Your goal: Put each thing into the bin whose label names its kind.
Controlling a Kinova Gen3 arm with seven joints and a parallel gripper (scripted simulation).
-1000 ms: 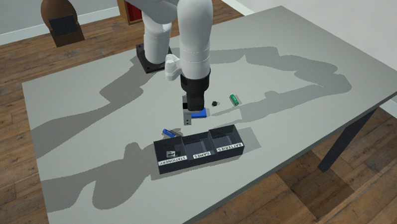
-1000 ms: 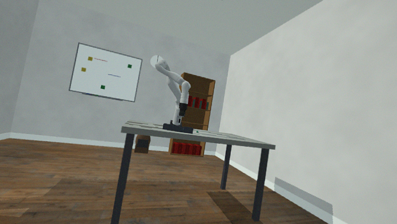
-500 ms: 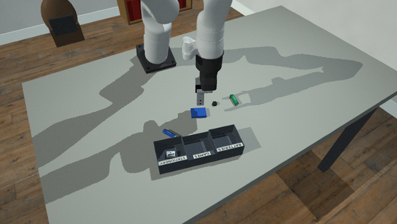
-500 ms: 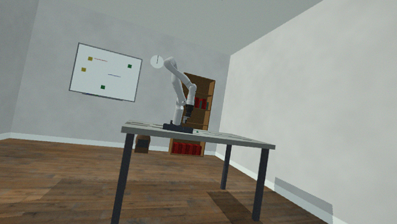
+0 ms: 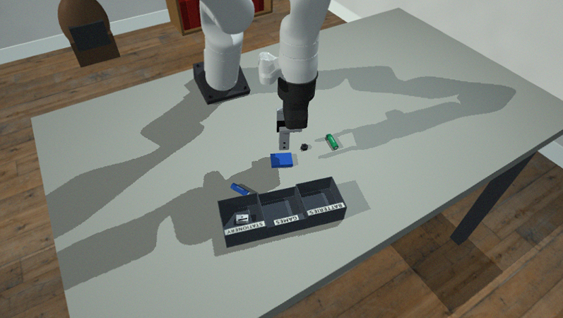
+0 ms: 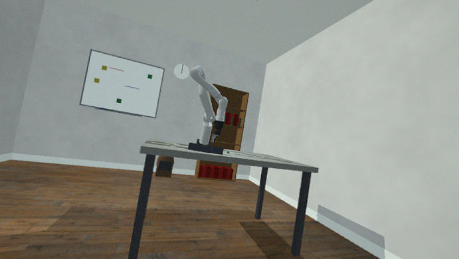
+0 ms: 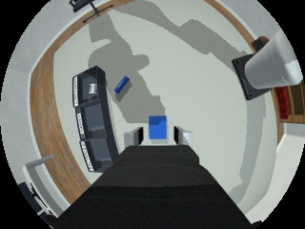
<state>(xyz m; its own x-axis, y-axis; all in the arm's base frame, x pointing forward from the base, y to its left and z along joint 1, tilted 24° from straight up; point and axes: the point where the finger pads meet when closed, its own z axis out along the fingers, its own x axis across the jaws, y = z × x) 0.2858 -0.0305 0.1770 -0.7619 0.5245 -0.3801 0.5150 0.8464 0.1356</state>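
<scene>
One item in STATIONERY bin [image 5: 239, 230]. Pack [image 5: 281, 160], two batteries [image 5: 239, 188], knob [image 5: 304, 147] on desk [image 5: 404, 119]. Gripper [image 5: 284, 146] wide, empty, above pack.

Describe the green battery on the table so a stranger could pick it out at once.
Start at the row of three dark labelled bins near the table's front edge. Behind its BATTERIES end, towards the robot's base, lies a small green cylinder on its side. It is the only green thing there; the small black piece and the flat blue block lie beside it.
</scene>
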